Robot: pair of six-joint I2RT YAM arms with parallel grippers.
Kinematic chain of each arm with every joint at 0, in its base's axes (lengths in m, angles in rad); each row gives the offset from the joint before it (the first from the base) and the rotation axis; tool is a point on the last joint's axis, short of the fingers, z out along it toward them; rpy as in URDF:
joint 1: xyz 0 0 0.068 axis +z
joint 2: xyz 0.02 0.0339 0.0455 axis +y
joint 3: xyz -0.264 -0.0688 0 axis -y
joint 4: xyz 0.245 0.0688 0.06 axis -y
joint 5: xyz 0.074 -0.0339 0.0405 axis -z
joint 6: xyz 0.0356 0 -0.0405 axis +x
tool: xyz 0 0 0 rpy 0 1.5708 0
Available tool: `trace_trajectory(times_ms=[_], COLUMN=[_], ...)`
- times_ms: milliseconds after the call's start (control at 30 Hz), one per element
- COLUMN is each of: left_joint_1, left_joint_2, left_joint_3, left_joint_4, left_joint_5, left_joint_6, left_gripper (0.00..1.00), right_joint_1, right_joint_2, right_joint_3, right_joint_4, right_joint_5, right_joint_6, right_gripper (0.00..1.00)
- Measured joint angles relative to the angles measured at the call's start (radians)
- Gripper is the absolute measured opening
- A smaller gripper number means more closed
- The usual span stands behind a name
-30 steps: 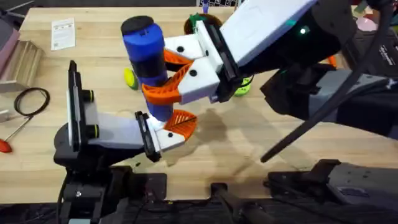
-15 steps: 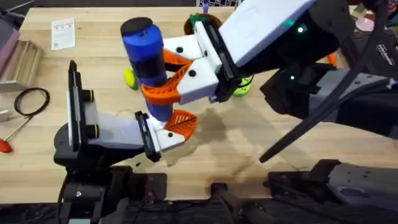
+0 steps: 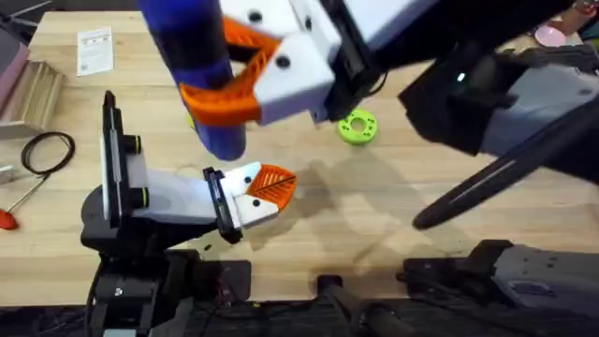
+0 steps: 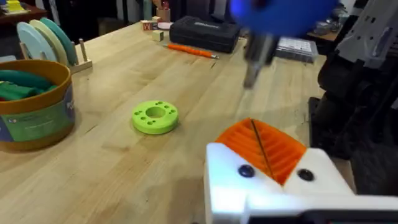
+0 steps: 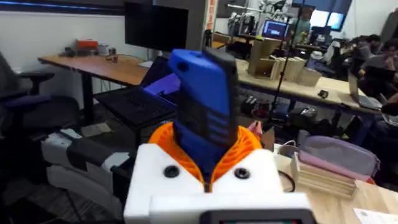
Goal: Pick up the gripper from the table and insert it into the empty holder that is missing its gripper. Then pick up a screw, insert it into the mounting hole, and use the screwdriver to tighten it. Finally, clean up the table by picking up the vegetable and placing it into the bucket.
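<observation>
Where the overhead looks down: right gripper point(image 3: 239, 70) clamped on the screwdriver point(image 3: 192, 65), above the left gripper point(image 3: 262, 187) low over the table point(image 3: 393, 225); its opening, cannot tell. Left wrist: bucket point(image 4: 31, 106) beside green disc point(image 4: 155, 117). Right wrist: screwdriver point(image 5: 202, 112) between orange pads.

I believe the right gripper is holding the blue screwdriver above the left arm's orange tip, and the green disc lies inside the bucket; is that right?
Not quite. The right gripper does hold the screwdriver above the orange tip, but the green disc lies flat on the table, beside the bucket and apart from it. The left wrist view shows this.
</observation>
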Motion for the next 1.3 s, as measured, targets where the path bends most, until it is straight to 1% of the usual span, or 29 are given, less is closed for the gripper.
trace_trajectory(times_ms=[167,233,300,367,400,467,533,600,700,800,900,1000,1100,1167,1300], left_joint_1=[0.0,0.0,0.0,0.0,0.0,0.0,0.0,0.0,0.0,0.0,0.0,0.0,0.0,0.0,0.0], left_joint_2=[0.0,0.0,0.0,0.0,0.0,0.0,0.0,0.0,0.0,0.0,0.0,0.0,0.0,0.0,0.0], left_joint_3=[0.0,0.0,0.0,0.0,0.0,0.0,0.0,0.0,0.0,0.0,0.0,0.0,0.0,0.0,0.0], left_joint_4=[0.0,0.0,0.0,0.0,0.0,0.0,0.0,0.0,0.0,0.0,0.0,0.0,0.0,0.0,0.0], left_joint_5=[0.0,0.0,0.0,0.0,0.0,0.0,0.0,0.0,0.0,0.0,0.0,0.0,0.0,0.0,0.0], left_joint_6=[0.0,0.0,0.0,0.0,0.0,0.0,0.0,0.0,0.0,0.0,0.0,0.0,0.0,0.0,0.0], left_gripper=[0.004,0.004,0.004,0.004,0.004,0.004,0.004,0.004,0.004,0.004,0.004,0.004,0.004,0.004,0.004], right_joint_1=[-0.023,-0.043,-0.071,-0.11,-0.132,-0.176,-0.22,-0.261,-0.31,-0.356,-0.403,-0.454,-0.516,-0.559,-0.661], right_joint_2=[0.0,0.0,0.0,0.0,0.0,0.0,0.0,0.0,0.0,0.0,0.0,0.002,0.024,0.059,0.168], right_joint_3=[0.068,0.089,0.11,0.135,0.151,0.177,0.211,0.246,0.29,0.317,0.325,0.325,0.325,0.325,0.323], right_joint_4=[-0.105,-0.188,-0.304,-0.467,-0.572,-0.765,-0.97,-1.141,-1.29,-1.379,-1.504,-1.635,-1.732,-1.763,-1.757], right_joint_5=[-0.025,-0.032,-0.032,-0.014,0.013,0.101,0.237,0.393,0.598,0.787,0.932,1.033,1.1,1.123,1.148], right_joint_6=[-0.002,-0.003,-0.015,-0.041,-0.064,-0.121,-0.196,-0.286,-0.423,-0.575,-0.743,-0.895,-1.032,-1.093,-1.181], right_gripper=[0.023,0.023,0.023,0.023,0.023,0.023,0.023,0.023,0.023,0.023,0.023,0.023,0.023,0.023,0.023])
